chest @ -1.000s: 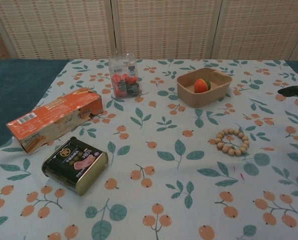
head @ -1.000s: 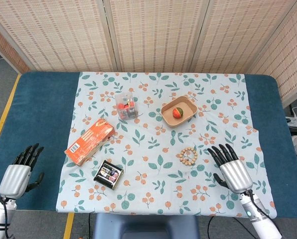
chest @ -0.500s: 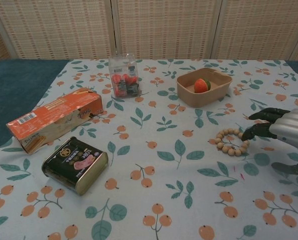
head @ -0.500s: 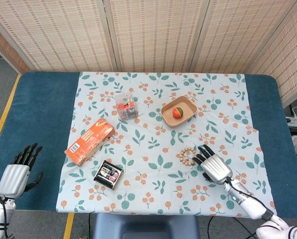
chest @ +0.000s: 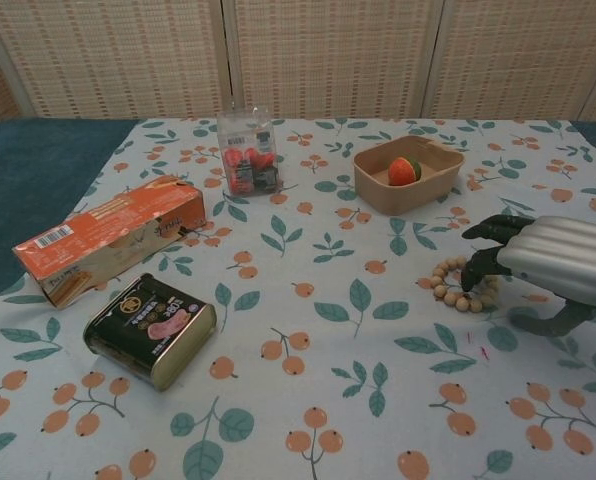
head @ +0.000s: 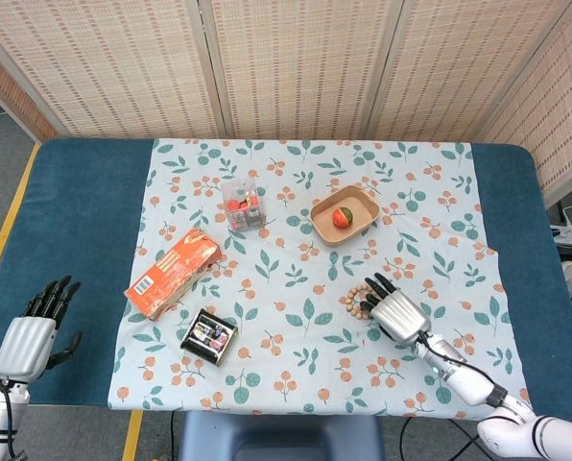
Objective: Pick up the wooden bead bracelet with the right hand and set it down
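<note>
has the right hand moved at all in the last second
Yes. The right hand has slid left across the cloth toward the wooden bead bracelet, which lies where it was below the tan bowl. Its fingers now reach over the bracelet's right side.

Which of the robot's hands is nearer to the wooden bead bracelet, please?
The right hand: its fingertips reach over the wooden bead bracelet. The left hand rests far off, beyond the floral cloth's opposite side.
</note>
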